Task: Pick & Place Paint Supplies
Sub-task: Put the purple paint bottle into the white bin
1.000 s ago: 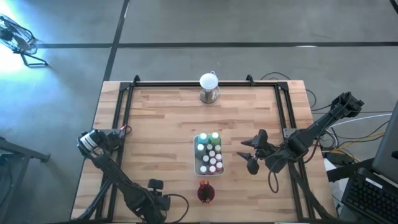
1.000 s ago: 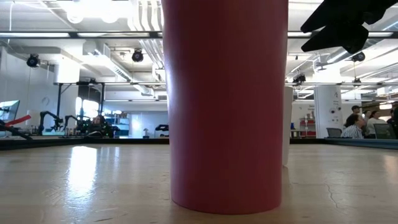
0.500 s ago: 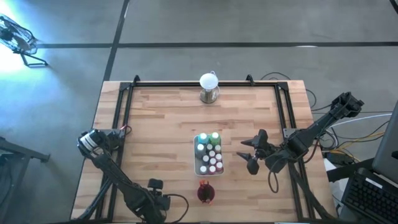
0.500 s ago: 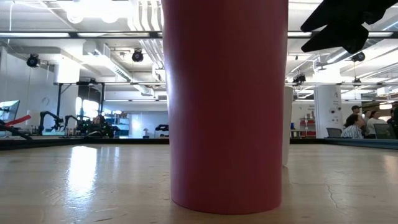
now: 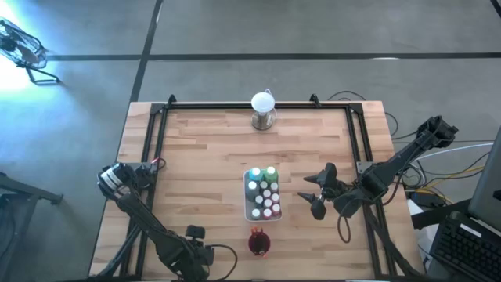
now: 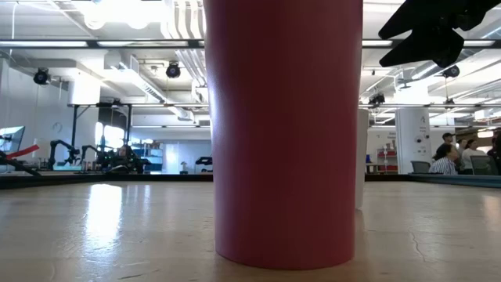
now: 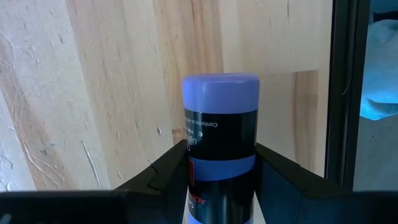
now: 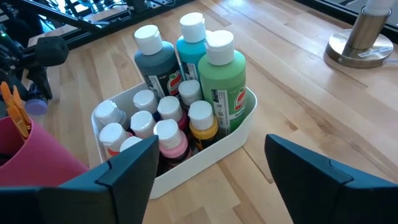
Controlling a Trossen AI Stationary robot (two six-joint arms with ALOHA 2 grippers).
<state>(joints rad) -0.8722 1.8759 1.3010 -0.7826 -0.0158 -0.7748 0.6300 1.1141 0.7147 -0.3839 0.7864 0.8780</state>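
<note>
High view looks down on a wooden desk (image 5: 203,157) with a white tray (image 5: 262,194) near the middle of its near half, packed with white-capped paint bottles (image 5: 266,196). Just nearer the desk's near edge stands a dark red cup (image 5: 259,244). A white globe on a metal base (image 5: 263,110) sits at the middle of the far edge.

The right claw (image 5: 316,192) hangs just beside the tray on the side toward the right edge, its fingers spread wide and holding nothing. Its wrist view shows the two dark fingers (image 8: 134,165) standing well apart on either side of the tray (image 8: 233,134), touching nothing; three tall bottles, dark teal (image 8: 155,59), light blue (image 8: 191,43) and green (image 8: 222,78), stand at one end and smaller bottles fill the rest. Orange brush ends (image 8: 15,106) poke out of the cup (image 8: 37,162).

The left claw (image 5: 197,235) waits by the near edge toward the left corner. Its wrist view shows the fingers (image 7: 168,174) half open and pressed against a dark bottle with a purple base (image 7: 221,143), gripping it above bare wood.
</note>
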